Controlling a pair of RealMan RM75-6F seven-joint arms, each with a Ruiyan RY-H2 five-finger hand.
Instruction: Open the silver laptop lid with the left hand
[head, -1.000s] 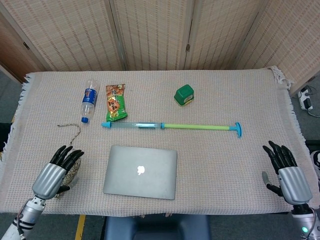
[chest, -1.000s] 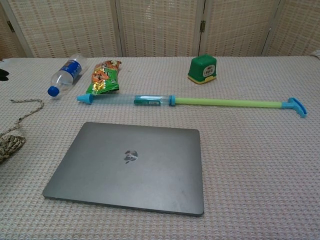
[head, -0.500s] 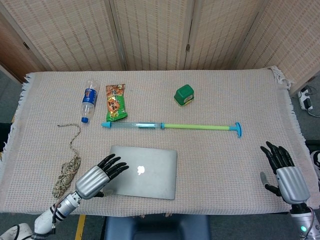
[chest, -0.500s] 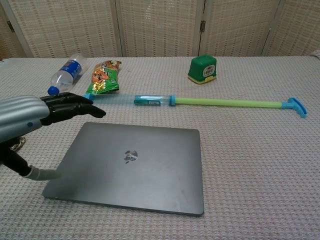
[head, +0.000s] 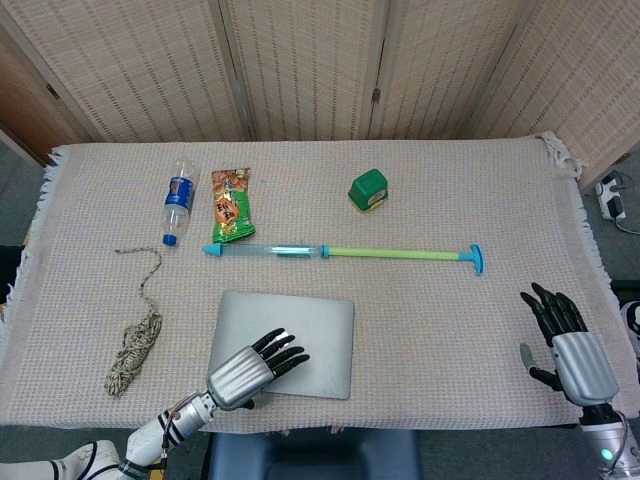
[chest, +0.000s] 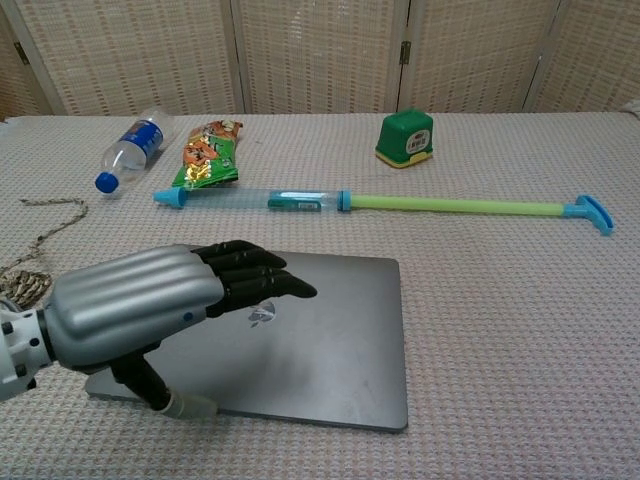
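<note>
The silver laptop (head: 310, 330) (chest: 340, 340) lies flat and closed on the cloth near the table's front edge. My left hand (head: 250, 368) (chest: 160, 305) hovers over its front left part, palm down, fingers stretched forward over the lid toward the logo. Its thumb (chest: 165, 395) hangs down by the laptop's front edge. The hand holds nothing. My right hand (head: 568, 345) stays at the far right of the table, fingers spread, empty; the chest view does not show it.
Behind the laptop lies a long blue-and-green pump tube (head: 345, 252) (chest: 390, 203). A water bottle (head: 177, 200), a snack packet (head: 231, 205) and a green box (head: 368, 189) sit further back. A coil of rope (head: 133, 340) lies left of the laptop.
My left hand has moved right from the rope, across the laptop's left edge, to over its front left part. The lid stays closed. The right hand barely moved.
</note>
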